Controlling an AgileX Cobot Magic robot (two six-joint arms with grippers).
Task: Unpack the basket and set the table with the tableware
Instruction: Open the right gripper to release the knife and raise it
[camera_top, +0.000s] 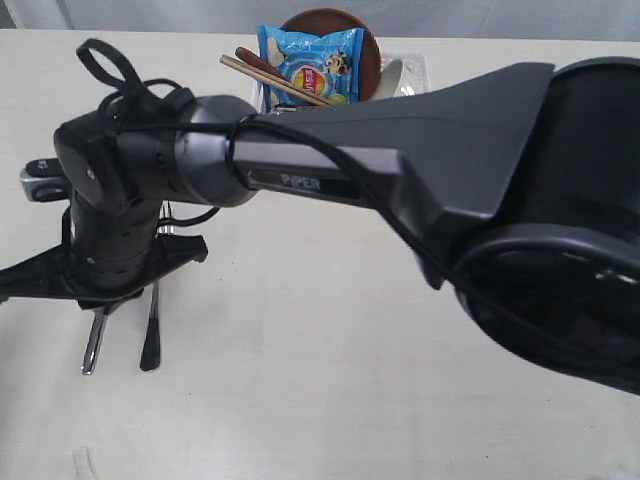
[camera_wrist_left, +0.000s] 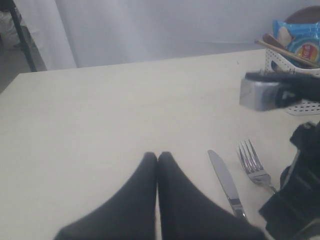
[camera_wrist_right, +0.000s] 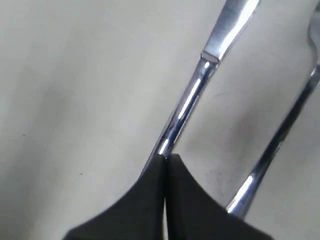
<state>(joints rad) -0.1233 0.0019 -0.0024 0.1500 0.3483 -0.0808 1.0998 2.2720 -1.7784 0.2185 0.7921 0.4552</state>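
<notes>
Exterior view: the white perforated plastic basket sits at the far edge of the pale cream worktop, holding a blue snack bag, two wooden chopsticks and a small brown round plate. A steel knife and steel fork lie side by side under the right arm.

Left wrist view: the left hand hovers empty above the worktop, fingertips pressed together, near the knife and fork.

Right wrist view: the right hand has its fingers together, tips at the knife handle; whether they pinch it I cannot tell.
</notes>
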